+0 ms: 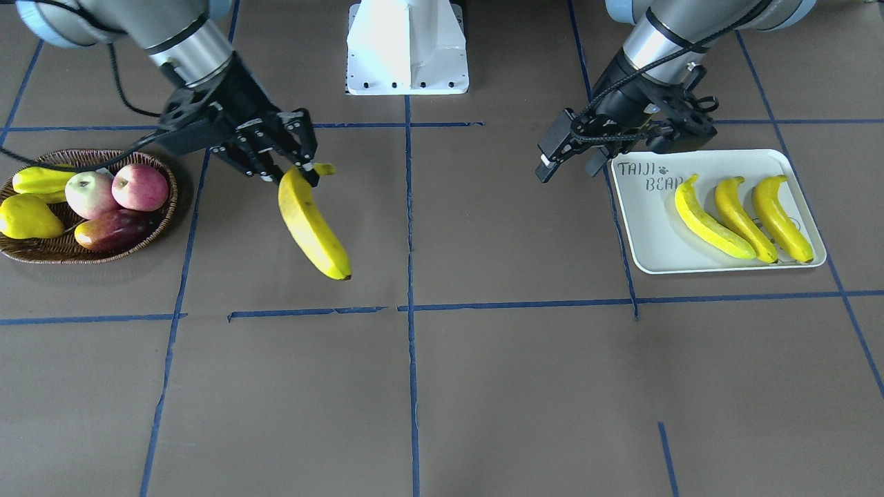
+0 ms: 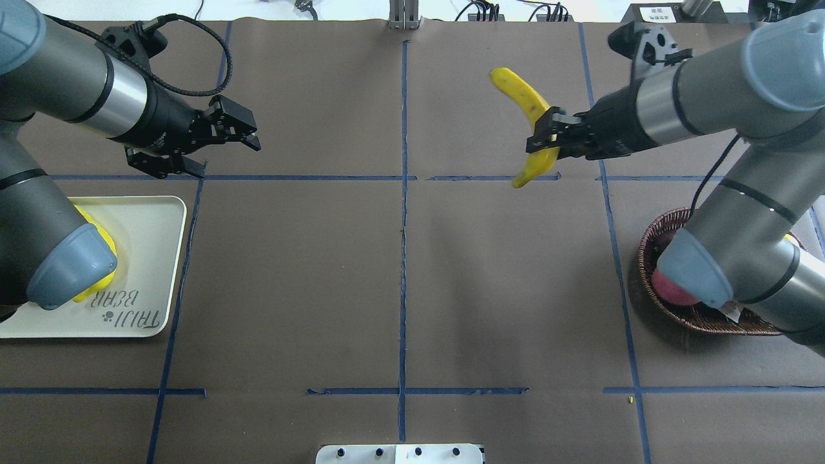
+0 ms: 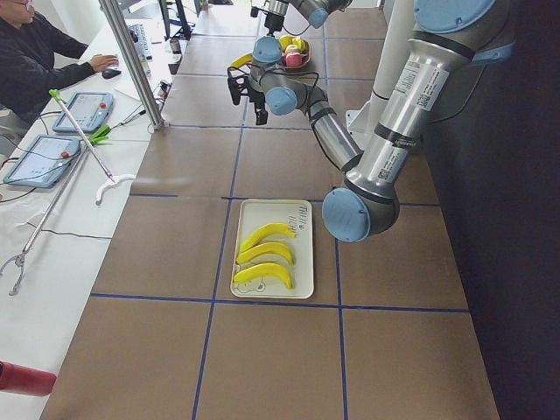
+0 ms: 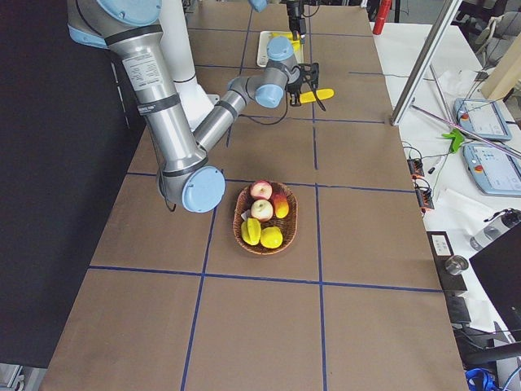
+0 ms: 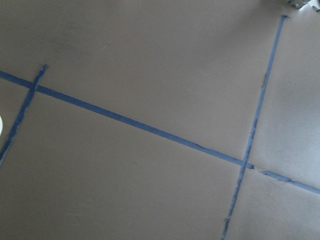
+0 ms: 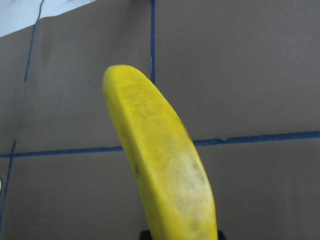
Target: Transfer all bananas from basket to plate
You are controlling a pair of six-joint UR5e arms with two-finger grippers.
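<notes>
My right gripper (image 1: 293,176) is shut on one banana (image 1: 314,228) near its stem end and holds it above the table, between the basket and the table's middle. This banana also shows in the overhead view (image 2: 525,100) and fills the right wrist view (image 6: 160,160). Three bananas (image 1: 742,217) lie side by side on the plate (image 1: 642,228). My left gripper (image 1: 568,172) is open and empty, hovering just beyond the plate's corner nearest the table's middle (image 2: 229,158). The wicker basket (image 1: 90,257) shows no banana.
The basket holds two apples (image 1: 114,190), a stubby yellow pear (image 1: 27,217), a reddish mango (image 1: 110,231) and a yellow-green fruit (image 1: 41,179). The robot's white base (image 1: 407,48) stands at the table's back middle. Blue tape lines cross the brown table.
</notes>
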